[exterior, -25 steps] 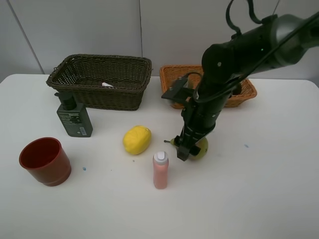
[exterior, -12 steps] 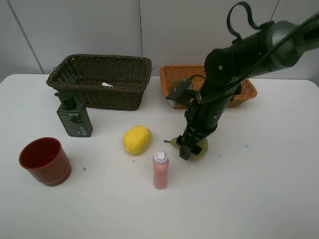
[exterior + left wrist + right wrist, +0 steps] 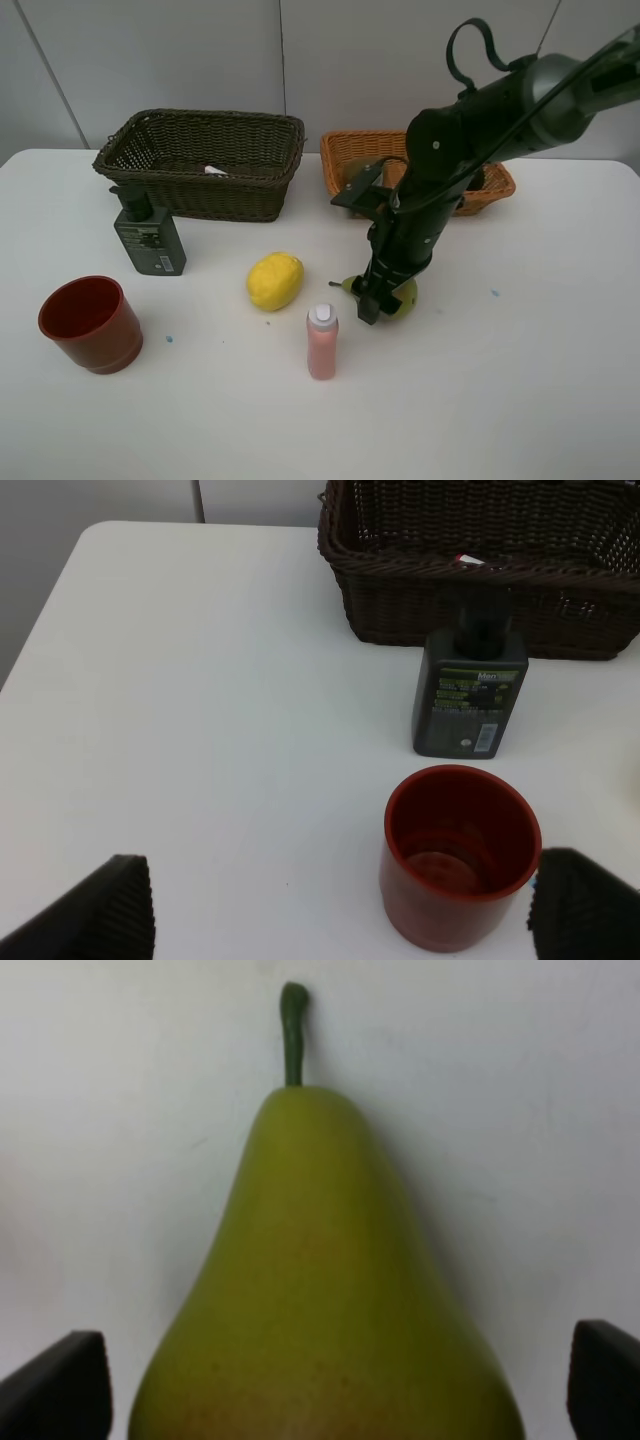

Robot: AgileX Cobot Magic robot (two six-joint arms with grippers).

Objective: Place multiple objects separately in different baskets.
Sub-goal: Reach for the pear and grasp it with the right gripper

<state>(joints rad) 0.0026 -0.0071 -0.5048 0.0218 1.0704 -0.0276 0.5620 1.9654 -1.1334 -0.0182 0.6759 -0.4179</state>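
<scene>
A white tabletop stands in front of a plain gray wall.

From the high camera, the yellow lemon [image 3: 275,281] lies near the middle. Behind the lemon and to its left is the dark brown basket [image 3: 200,160], with a white marker [image 3: 215,170] inside. Behind the lemon and to its right is the orange basket [image 3: 345,150]; the arm hides most of what is in it. The pear [image 3: 403,297] lies near the lemon, to its right. The right end effector [image 3: 372,300] is down around the pear. The pink bottle [image 3: 322,343] stands just in front of the lemon. The pump bottle [image 3: 150,240] and the red cup [image 3: 90,323] are well to the lemon's left.

In the left wrist view, the left end effector [image 3: 335,915] is spread wide above the tabletop and holds nothing.

In the right wrist view, both fingers [image 3: 55,1385] are spread wide with the pear between them, not pinching it yet.

I think the job has only begun: five things wait outside the baskets.
</scene>
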